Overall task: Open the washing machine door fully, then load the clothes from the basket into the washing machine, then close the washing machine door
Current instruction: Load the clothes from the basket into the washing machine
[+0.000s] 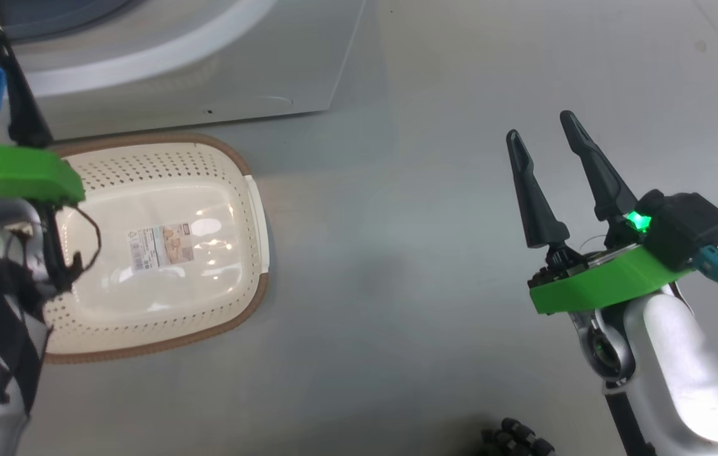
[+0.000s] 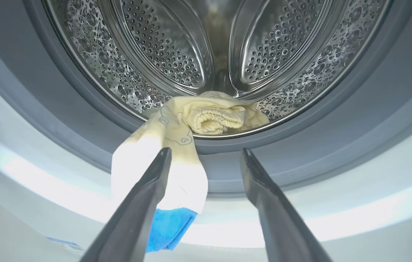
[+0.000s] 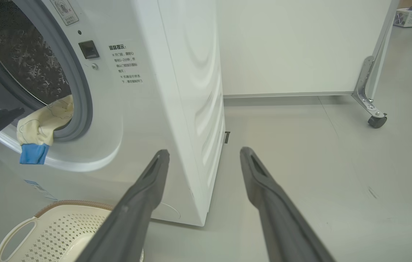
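Our left gripper (image 2: 206,150) is cut off at the head view's nine o'clock edge, one finger showing. Its fingers stand apart. The clothes (image 2: 209,116) hang over the gasket (image 2: 300,138) of the washing machine (image 3: 176,91) at its eleven o'clock, and we cannot tell whether they touch. Our right gripper (image 1: 540,125), fingers apart, hovers at three o'clock from the basket (image 1: 143,168).
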